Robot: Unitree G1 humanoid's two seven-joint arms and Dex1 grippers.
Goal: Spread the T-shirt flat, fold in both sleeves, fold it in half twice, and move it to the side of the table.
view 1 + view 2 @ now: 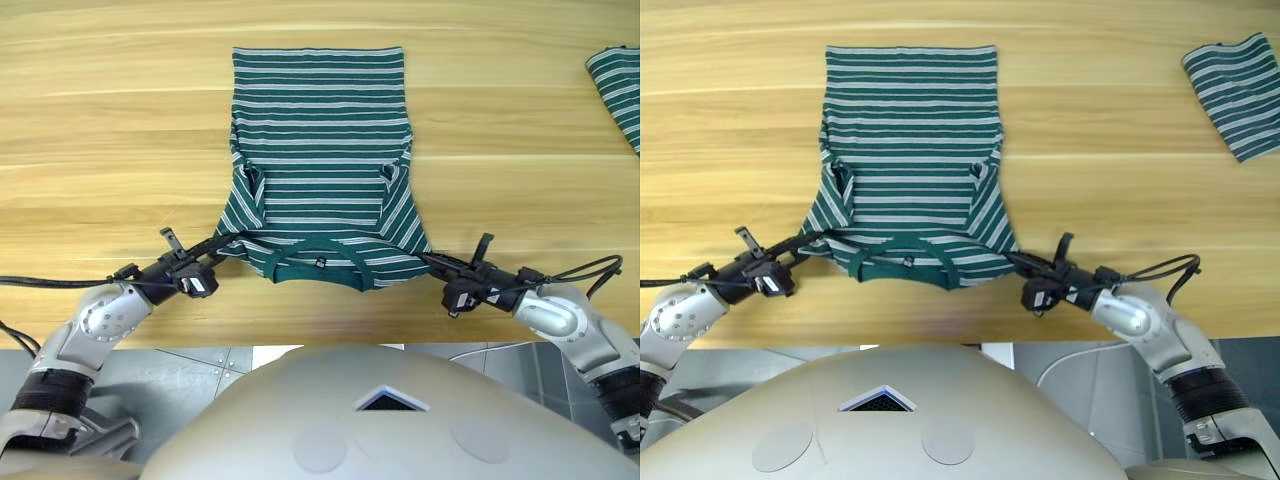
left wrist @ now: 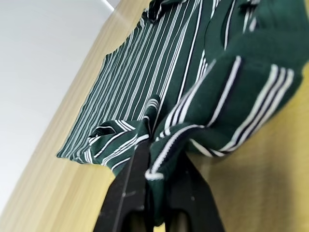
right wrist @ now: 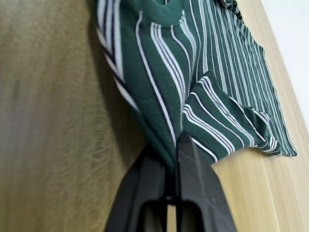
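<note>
Wooden table (image 1: 120, 120) is carrying the green striped T-shirt (image 1: 320, 150), lying mid-table with both sleeves folded in (collar toward the robot). A second striped cloth (image 1: 1235, 90) is sitting well apart at the far right. Left gripper (image 1: 228, 240) is pinching the shirt's near left shoulder corner; right gripper (image 1: 428, 258) is pinching the near right one.

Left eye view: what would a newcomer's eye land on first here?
A green striped T-shirt lies in the middle of the table, sleeves folded in, collar nearest the robot. The left fingers and right fingers each pinch a shoulder corner beside the collar. Another striped cloth lies toward the table's far right.
</note>
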